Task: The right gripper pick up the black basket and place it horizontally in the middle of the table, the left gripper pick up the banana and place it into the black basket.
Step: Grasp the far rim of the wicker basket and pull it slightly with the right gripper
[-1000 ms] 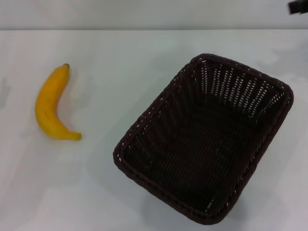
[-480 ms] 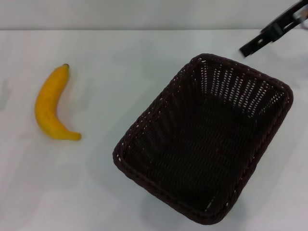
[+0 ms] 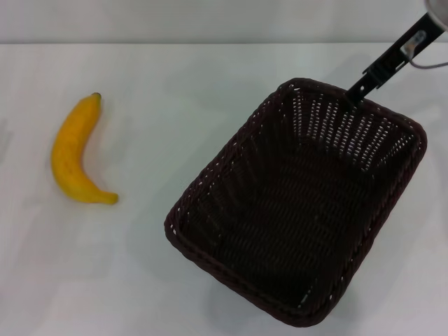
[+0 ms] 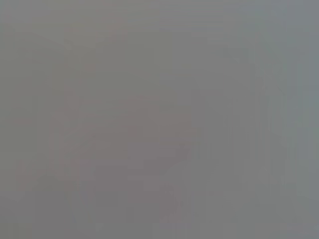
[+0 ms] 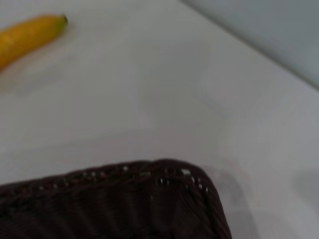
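Observation:
The black basket (image 3: pixel 301 203) lies at an angle on the right half of the white table (image 3: pixel 175 84) and is empty. The yellow banana (image 3: pixel 73 150) lies alone at the left, stem tip pointing to the right. My right gripper (image 3: pixel 358 88) reaches in from the top right as a slim black finger with a silvery part, its tip at the basket's far rim. The right wrist view shows a corner of the basket (image 5: pixel 124 204) close below and the banana (image 5: pixel 27 35) far off. My left gripper is out of view; the left wrist view is plain grey.
The table's far edge (image 3: pixel 210 43) meets a pale wall. Bare white surface lies between the banana and the basket and in front of the banana.
My right gripper has come in from the top right corner, down and to the left, to the basket's far rim. Basket and banana have not moved.

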Motion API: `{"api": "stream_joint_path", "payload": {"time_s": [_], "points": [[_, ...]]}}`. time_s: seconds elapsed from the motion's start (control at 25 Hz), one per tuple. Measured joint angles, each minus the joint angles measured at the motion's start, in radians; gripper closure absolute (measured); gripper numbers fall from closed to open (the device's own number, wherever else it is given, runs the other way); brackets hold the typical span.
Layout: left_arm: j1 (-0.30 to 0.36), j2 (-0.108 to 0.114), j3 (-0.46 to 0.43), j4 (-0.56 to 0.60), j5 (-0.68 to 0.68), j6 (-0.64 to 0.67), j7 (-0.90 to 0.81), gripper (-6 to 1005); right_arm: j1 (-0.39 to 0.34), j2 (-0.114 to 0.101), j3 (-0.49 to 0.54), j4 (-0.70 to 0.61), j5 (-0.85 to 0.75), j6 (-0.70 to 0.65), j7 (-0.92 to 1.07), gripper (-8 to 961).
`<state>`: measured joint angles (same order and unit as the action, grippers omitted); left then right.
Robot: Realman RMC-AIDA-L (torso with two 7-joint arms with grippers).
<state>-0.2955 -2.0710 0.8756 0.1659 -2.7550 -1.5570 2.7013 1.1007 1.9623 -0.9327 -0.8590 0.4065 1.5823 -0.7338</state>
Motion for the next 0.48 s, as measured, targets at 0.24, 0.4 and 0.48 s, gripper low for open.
{"api": "stream_joint_path", "payload": {"time_s": [0.24, 0.4, 0.48], "points": [[0.007, 0.002, 0.002, 0.022, 0.001, 0.003, 0.000, 133, 0.047, 0.005, -0.014, 0.117, -0.029, -0.044, 0.001, 92], [0.007, 0.002, 0.003, 0.023, 0.010, 0.000, 0.000, 134, 0.072, 0.022, -0.014, 0.162, -0.071, -0.059, 0.003, 95], [0.007, 0.003, 0.003, 0.023, 0.018, 0.000, 0.000, 134, 0.080, 0.033, -0.015, 0.178, -0.094, -0.067, 0.003, 96]]}}
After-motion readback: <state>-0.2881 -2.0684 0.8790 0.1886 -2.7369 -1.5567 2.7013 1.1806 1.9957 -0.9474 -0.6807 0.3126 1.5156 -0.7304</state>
